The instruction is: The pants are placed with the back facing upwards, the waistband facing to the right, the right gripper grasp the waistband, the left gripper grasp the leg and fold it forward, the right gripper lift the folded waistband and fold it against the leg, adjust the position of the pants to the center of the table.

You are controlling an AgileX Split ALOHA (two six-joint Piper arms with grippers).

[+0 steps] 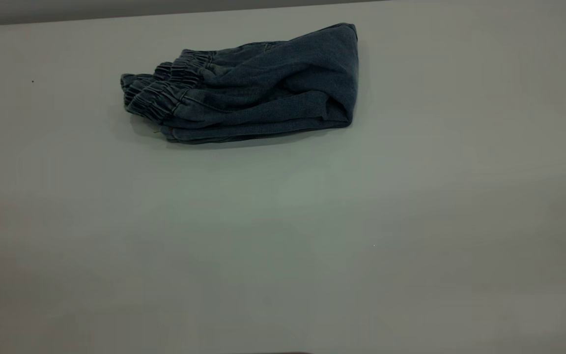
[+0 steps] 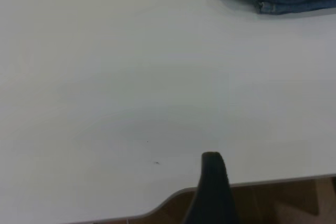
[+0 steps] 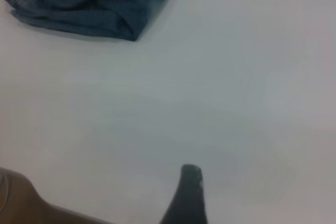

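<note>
Pants (image 1: 263, 83) were dark blue denim, slightly faded toward fold, no print showing. Waistband (image 1: 165, 91) was same blue, ruched into fine dark-and-light ridges. Table (image 1: 283, 236) was plain pale grey-white, unpatterned, with few tiny dark specks. Both wrist views showed black finger tip (image 2: 212, 182).

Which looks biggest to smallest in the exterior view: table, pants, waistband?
1. table, fills nearly the whole view.
2. pants, a folded bundle lying toward the far side.
3. waistband, only the ruched end of the pants, at their left.

Folded pants (image 1: 258, 83) on the table's (image 1: 283, 236) far half, waistband (image 1: 165, 88) leftward.
</note>
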